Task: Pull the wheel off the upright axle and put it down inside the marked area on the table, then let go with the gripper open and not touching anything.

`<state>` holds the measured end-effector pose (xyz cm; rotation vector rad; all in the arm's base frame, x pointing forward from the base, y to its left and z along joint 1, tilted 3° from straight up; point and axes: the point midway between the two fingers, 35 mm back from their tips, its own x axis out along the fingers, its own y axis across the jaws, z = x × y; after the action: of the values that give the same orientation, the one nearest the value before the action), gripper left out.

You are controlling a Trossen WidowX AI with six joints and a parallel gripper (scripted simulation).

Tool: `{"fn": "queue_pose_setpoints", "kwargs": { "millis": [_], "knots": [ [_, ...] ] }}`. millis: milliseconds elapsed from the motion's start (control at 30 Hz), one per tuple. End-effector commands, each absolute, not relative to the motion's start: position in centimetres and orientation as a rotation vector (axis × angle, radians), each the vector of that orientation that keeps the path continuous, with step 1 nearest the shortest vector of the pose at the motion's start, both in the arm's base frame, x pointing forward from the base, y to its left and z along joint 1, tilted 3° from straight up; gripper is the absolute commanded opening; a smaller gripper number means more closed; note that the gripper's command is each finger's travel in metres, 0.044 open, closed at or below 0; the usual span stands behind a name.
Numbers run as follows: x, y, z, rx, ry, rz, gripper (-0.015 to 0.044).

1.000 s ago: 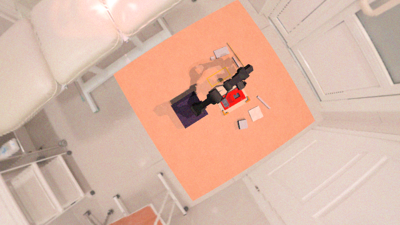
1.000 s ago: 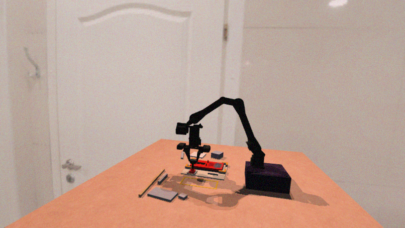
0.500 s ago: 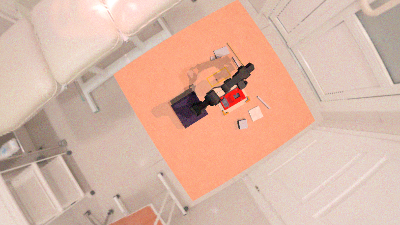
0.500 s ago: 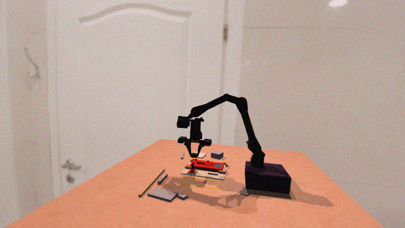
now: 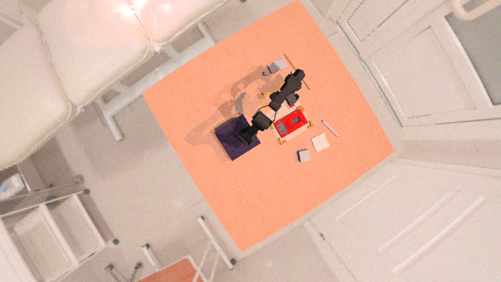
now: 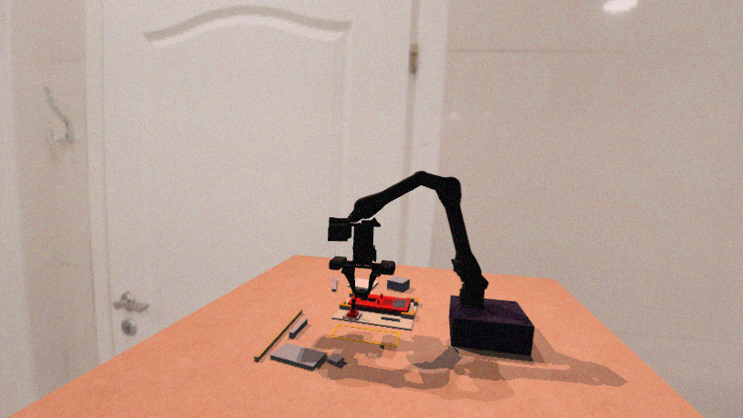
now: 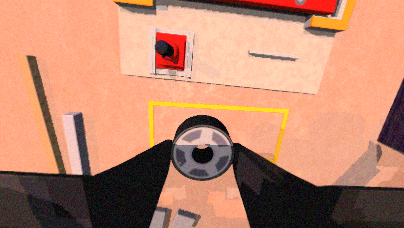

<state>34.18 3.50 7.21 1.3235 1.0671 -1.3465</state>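
The dark wheel with a grey spoked face (image 7: 192, 171) (image 6: 361, 294) is held between the two fingertips of my gripper (image 7: 202, 147) (image 6: 361, 295), which is shut on it. The wheel is off the axle and in the air. The upright black axle (image 7: 165, 48) (image 6: 353, 303) stands bare on a small red block, ahead of the wheel in the wrist view. The marked area is a yellow outline (image 7: 217, 106) (image 6: 363, 341) (image 5: 271, 91) on the table. In the wrist view the wheel overlaps its near-left part. The arm hides the wheel in the top view.
A cream board (image 7: 225, 65) (image 6: 371, 322) carries the axle block, a thin grey bar and a red panel (image 5: 288, 123) between orange corners. A long rod (image 6: 280, 334) (image 7: 40, 105), a grey bar (image 6: 298, 329) (image 7: 73, 140) and a flat grey block (image 6: 296, 356) (image 5: 282, 64) lie outside the outline.
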Motion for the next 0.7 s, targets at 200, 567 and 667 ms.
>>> {"fn": "queue_pose_setpoints", "kwargs": {
  "millis": [200,567,667],
  "knots": [
    [32.3,7.7,7.3,1.332,1.062,-1.343,0.0000],
    [32.4,7.7,5.0,1.332,1.062,-1.343,0.0000],
    [32.6,7.6,3.6,1.332,1.062,-1.343,0.0000]
  ]
}}
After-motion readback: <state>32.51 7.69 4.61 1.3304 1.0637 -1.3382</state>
